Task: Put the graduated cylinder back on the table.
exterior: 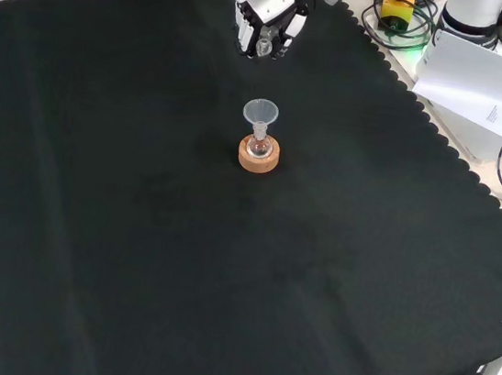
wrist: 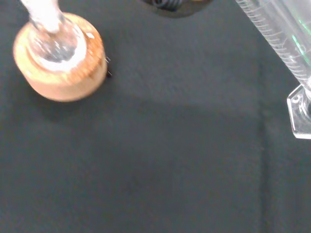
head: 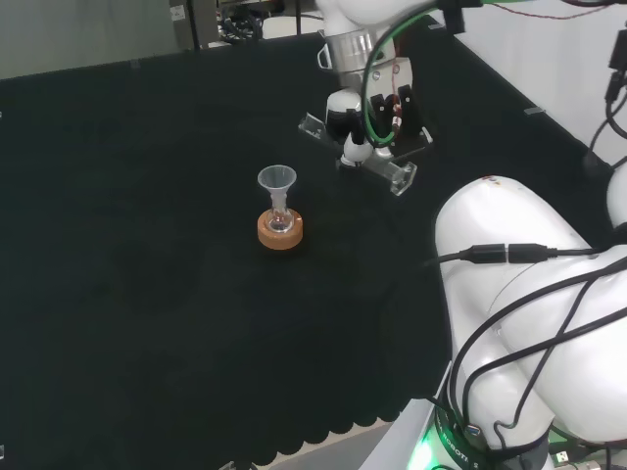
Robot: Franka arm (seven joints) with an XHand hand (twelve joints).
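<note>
A clear graduated cylinder (head: 384,170) is held above the cloth, lying almost level, its flat foot toward the right in the head view. The black and white hand (head: 357,125) has its fingers curled round the cylinder's middle. In the wrist view the cylinder (wrist: 280,37) slants across one corner, with printed marks along its tube and its foot (wrist: 301,114) off the cloth. In the front view the hand (exterior: 268,16) hangs near the cloth's far edge, above and behind the funnel.
A cork ring (head: 280,230) holds a small flask with a clear funnel (head: 276,180) in its neck, left of and below the hand in the head view. The same cork ring (exterior: 258,155) (wrist: 60,59) appears in the other views. The arm's white links (head: 534,304) stand at right.
</note>
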